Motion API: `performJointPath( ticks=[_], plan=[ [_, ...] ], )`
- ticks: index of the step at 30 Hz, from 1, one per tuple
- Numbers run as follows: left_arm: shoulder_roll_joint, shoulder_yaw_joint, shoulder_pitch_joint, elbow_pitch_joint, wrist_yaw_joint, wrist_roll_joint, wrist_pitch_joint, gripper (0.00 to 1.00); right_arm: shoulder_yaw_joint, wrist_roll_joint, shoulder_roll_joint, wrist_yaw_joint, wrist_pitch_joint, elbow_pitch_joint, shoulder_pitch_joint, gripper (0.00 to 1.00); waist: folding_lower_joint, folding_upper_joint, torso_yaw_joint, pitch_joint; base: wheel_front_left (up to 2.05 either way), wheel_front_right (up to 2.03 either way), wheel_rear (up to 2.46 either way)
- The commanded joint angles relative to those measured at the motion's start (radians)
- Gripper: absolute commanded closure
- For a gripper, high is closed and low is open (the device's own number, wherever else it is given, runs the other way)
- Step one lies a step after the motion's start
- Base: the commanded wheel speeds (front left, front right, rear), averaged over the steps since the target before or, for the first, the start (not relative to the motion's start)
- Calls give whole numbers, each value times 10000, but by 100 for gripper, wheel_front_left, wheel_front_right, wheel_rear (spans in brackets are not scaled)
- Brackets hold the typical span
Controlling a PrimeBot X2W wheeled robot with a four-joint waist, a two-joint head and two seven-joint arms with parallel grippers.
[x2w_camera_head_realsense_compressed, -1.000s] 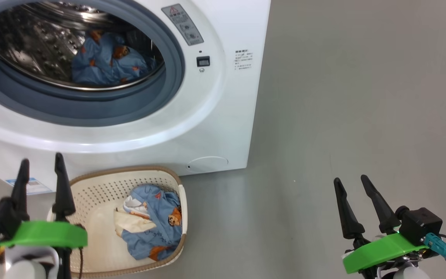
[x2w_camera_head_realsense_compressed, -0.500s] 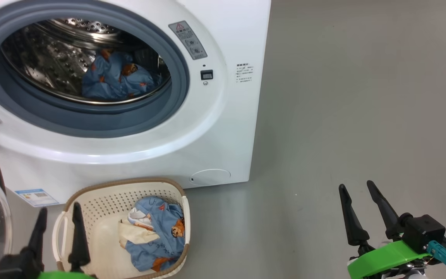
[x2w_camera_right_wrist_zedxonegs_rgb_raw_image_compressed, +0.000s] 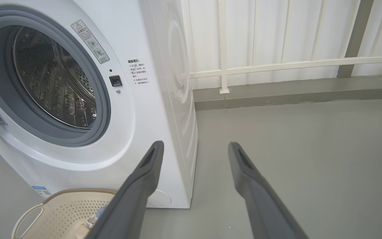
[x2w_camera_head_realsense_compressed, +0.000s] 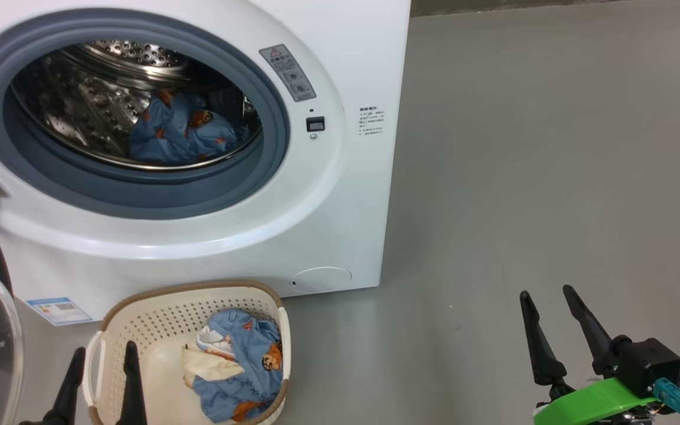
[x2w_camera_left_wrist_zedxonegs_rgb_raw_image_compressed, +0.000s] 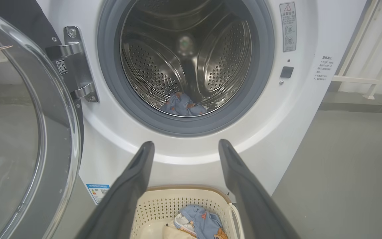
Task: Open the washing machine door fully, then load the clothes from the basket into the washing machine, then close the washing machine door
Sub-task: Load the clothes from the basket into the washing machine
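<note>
Left end effector (x2w_camera_head_realsense_compressed: pixel 104 349): apart, empty, by the basket (x2w_camera_head_realsense_compressed: pixel 198 286).
Right end effector (x2w_camera_head_realsense_compressed: pixel 545 291): apart, empty.
Advice: pinch the clothes (x2w_camera_head_realsense_compressed: pixel 245 360) deep at their bunched middle.

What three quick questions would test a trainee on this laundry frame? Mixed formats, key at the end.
1. True or false: the washing machine door is shut.
2. Pick one. The clothes lie: A, all in the basket; B, all in the drum; C, some in each.
3. Short answer: which end effector is nearer the basket, left or right?

Key: 1 false, it stands swung open. 2 C. 3 the left end effector.
</note>
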Motion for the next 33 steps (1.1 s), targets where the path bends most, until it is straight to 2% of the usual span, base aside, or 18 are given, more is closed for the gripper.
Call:
performJointPath(
  ticks=[1,15,33],
  plan=[
    [49,271,-109,-335,113,121,-64,0,193,-102,-24,27,-119,-288,29,0,0,0,-4,-4,0,0,0],
    [44,63,36,-488,404,-241,-65,0,207,-87,-24,27,-119,-281,122,0,0,0,58,43,0,0,0],
    [44,-62,-161,-336,458,-409,-65,0,223,-99,-24,27,-119,-220,29,0,0,0,25,323,0,0,0]
  ],
)
